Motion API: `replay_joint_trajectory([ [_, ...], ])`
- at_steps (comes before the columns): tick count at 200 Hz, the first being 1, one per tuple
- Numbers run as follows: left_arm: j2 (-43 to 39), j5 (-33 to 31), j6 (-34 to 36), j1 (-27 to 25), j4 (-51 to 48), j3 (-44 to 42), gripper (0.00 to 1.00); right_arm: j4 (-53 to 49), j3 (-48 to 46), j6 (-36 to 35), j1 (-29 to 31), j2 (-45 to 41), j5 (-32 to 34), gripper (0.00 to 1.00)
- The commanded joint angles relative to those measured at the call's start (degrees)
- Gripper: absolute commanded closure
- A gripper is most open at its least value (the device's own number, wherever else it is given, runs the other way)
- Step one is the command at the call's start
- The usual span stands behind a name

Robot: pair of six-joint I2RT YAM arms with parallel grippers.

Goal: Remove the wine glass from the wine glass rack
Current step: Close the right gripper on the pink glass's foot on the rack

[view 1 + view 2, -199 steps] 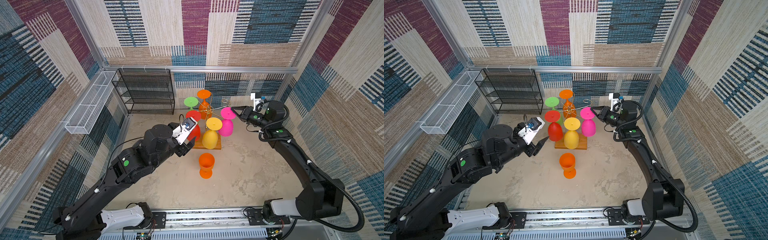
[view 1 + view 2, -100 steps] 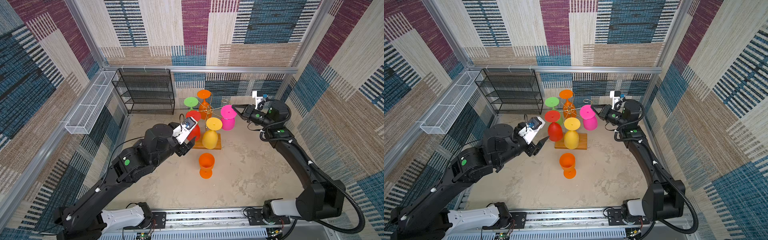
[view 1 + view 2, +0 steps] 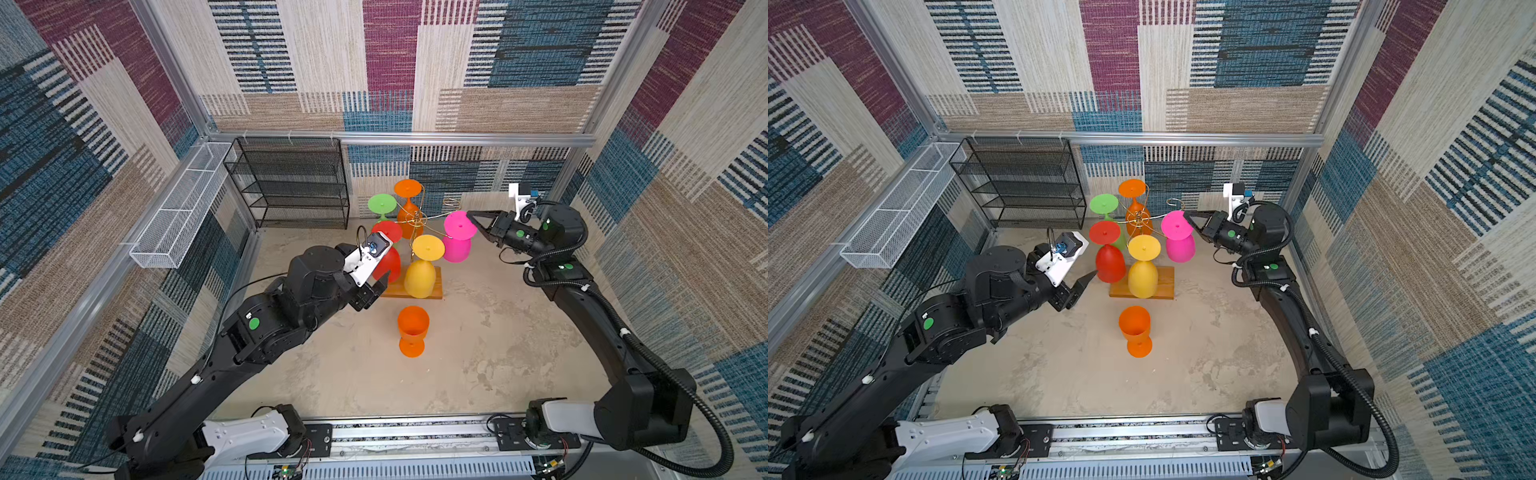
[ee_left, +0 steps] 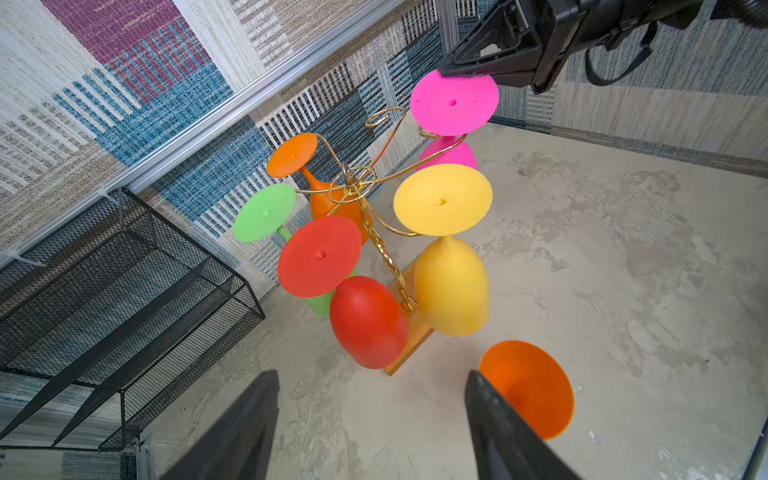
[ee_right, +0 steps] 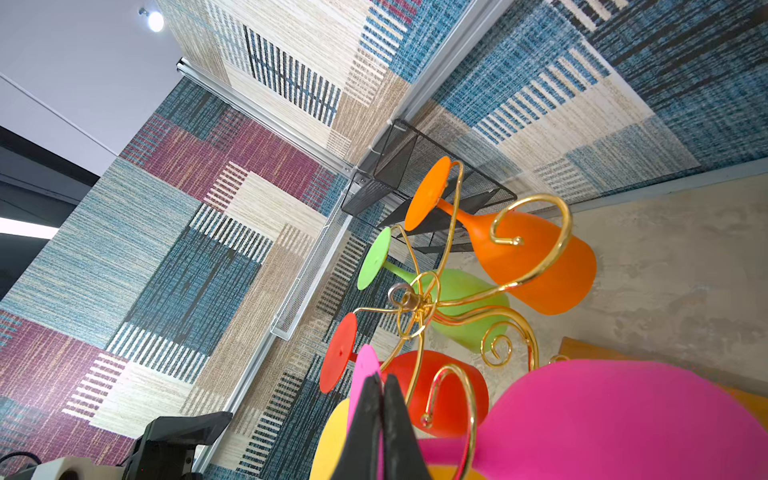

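Right gripper (image 3: 471, 216) pinches the foot rim of the pink wine glass (image 3: 457, 247), hanging bowl-down, near vertical, at the wine glass rack's (image 3: 417, 218) right edge; left gripper (image 4: 370, 376) stands open.

Right tool (image 3: 470, 214) on pink wine glass (image 3: 456, 248)

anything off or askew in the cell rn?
Nothing broken or spilled. The only oddity is a loose orange glass standing upright on the floor in front of the wine glass rack, while the rest hang upside down from it. The right gripper has its fingers shut on the foot rim of the pink glass.
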Motion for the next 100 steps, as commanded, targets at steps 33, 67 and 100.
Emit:
replay_joint_trajectory([
  [33, 0.8, 0.7, -1.5, 0.9, 1.0, -0.2, 0.27, 1.8, -0.3, 0.2, 1.5, -0.3, -1.9, 1.0],
  [67, 0.9, 1.0, -1.8, 1.2, 0.9, -0.3, 0.27, 2.2, 0.7, 0.2, 2.9, 1.0, -1.4, 1.0],
  [100, 0.8, 1.1, -2.0, 1.4, 0.7, -0.6, 0.27, 2.9, 2.3, 0.5, 3.5, 2.9, -1.1, 1.0],
])
